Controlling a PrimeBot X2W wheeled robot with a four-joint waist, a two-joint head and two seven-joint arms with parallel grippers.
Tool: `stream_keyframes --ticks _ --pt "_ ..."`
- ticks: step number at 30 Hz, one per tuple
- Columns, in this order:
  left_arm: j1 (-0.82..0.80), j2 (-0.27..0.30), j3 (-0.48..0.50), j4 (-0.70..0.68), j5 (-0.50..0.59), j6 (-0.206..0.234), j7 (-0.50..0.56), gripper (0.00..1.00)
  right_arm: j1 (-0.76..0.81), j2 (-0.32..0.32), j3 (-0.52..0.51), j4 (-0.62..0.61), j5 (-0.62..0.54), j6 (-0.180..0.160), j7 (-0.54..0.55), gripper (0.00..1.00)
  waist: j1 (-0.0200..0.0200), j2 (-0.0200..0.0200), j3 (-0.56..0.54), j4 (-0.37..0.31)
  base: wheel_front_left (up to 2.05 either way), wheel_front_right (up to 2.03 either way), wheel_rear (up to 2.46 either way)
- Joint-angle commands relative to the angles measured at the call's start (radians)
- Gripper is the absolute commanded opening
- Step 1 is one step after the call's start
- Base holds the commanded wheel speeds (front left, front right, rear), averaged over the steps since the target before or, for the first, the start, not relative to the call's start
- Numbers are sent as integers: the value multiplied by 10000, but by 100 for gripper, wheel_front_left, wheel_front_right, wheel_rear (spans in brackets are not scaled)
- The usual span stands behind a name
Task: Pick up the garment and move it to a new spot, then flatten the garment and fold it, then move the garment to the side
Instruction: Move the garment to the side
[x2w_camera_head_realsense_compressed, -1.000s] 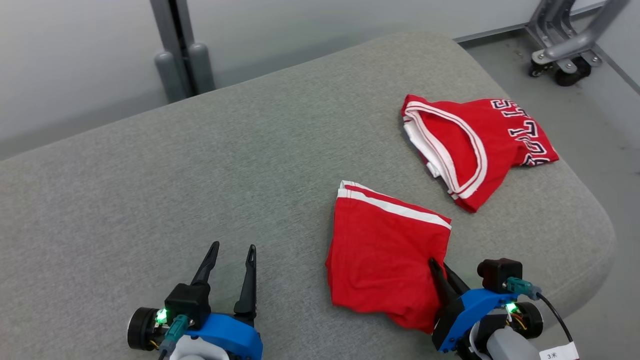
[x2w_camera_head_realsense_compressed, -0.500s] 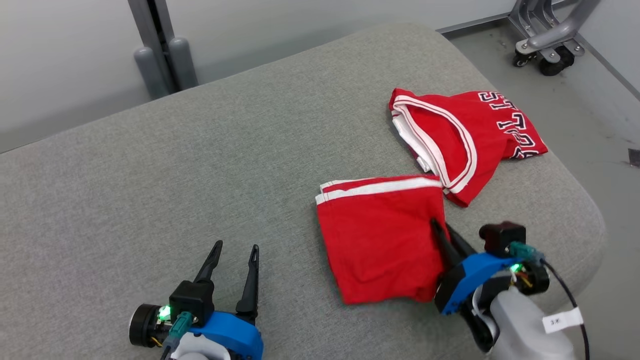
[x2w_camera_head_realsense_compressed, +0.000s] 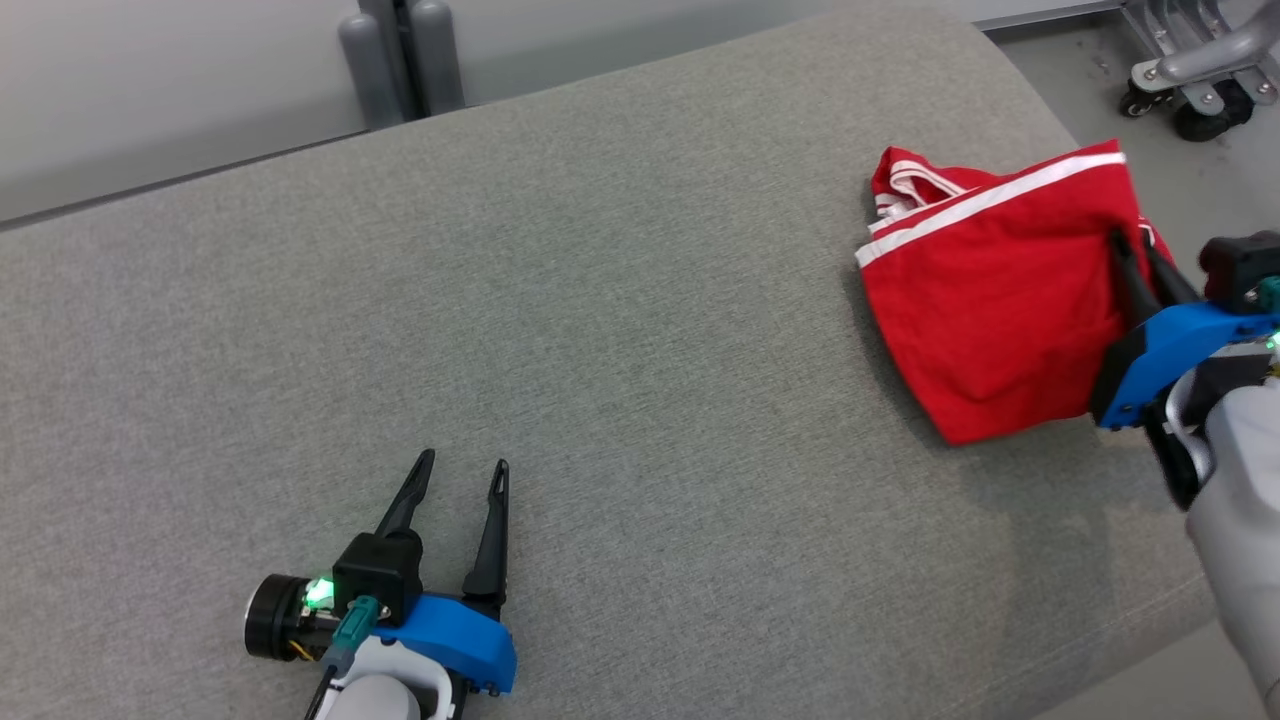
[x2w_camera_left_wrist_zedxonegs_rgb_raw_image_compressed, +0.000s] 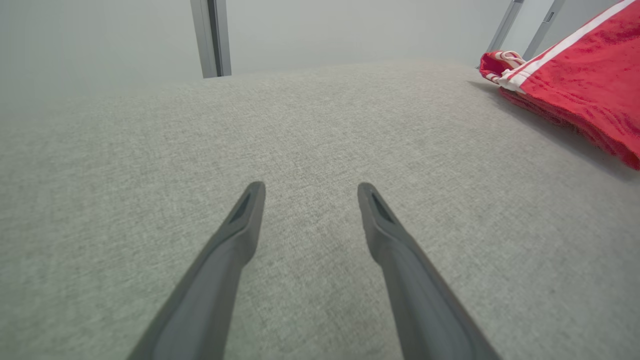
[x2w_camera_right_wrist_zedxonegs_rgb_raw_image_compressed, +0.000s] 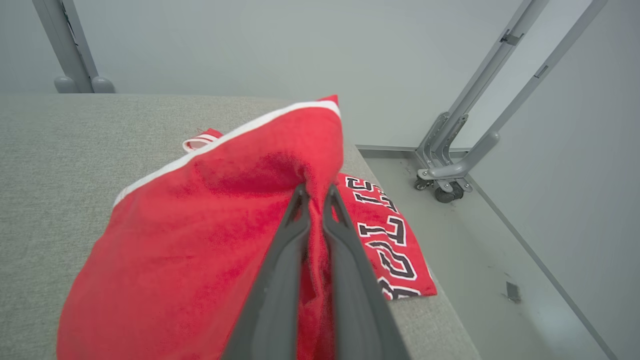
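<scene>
My right pincer (x2w_camera_head_realsense_compressed: 1131, 243) is clamped shut on the edge of the folded red garment (x2w_camera_head_realsense_compressed: 985, 300), and the cloth spreads left of my fingers. A lettered jersey (x2w_camera_right_wrist_zedxonegs_rgb_raw_image_compressed: 387, 240) lies beneath, just past the tips. My left pincer (x2w_camera_head_realsense_compressed: 462, 472) is open and empty over the grey cushion (x2w_camera_head_realsense_compressed: 600, 300), with the garment well off to its right.
</scene>
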Motion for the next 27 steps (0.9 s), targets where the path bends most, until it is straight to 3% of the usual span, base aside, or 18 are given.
stream_keyframes --ticks 1,5,6,7,8,13,19,23,27 --pt "-249 12 67 -25 104 -45 -41 100 -365 -274 -286 262 -367 -4 4 0 0 0 295 298 0 0 0" --pt "-431 10 109 -12 192 -67 -41 100 -693 -702 -894 774 -1038 -4 2 0 0 0 491 503 0 0 0" --pt "-461 12 128 -3 211 -71 -41 100 -786 -831 -1152 877 -1248 -4 2 10 0 0 544 555 0 0 0" --pt "-482 13 144 0 235 -80 -41 100 -846 -915 -1415 941 -1485 -5 2 85 0 0 586 601 0 0 0" --pt "-506 18 162 10 236 -81 -39 100 -864 -982 -1723 987 -1731 -4 2 100 0 0 620 646 0 0 0" --pt "-520 44 244 -4 243 -36 -30 100 -560 -847 -3472 609 -2965 -4 2 100 0 0 710 752 0 0 0" --pt "-573 38 223 -97 150 29 -32 100 -147 446 -4734 -921 -3837 -4 3 100 0 0 684 710 0 0 0" --pt "-625 32 292 -186 144 83 -33 100 289 1537 -4078 -2234 -3605 -4 5 100 0 0 652 675 0 0 0" --pt "-643 27 392 -297 126 167 -33 100 944 2053 -2842 -3388 -2669 -5 2 100 0 0 573 762 0 0 0"
